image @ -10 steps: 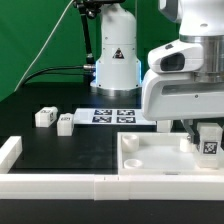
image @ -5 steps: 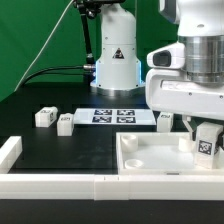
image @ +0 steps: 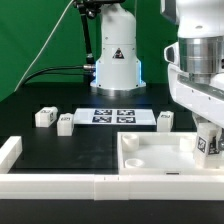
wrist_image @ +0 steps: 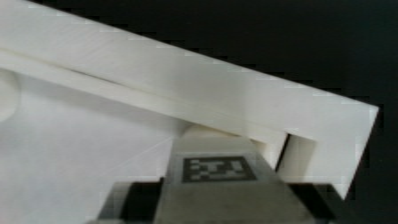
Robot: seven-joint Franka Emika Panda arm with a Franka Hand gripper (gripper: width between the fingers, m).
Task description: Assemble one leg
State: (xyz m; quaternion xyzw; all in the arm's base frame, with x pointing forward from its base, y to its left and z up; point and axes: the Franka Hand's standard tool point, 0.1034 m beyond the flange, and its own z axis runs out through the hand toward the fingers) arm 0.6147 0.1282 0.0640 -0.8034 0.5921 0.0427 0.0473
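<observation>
Gripping the leg [image: 210, 142] over the panel's [image: 140, 150] corner, the tool [image: 209, 138], fingertips cut off.

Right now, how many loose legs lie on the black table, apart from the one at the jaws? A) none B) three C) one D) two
B: two legs sit to the exterior view's left of the marker board, and one leg to its right.
</observation>
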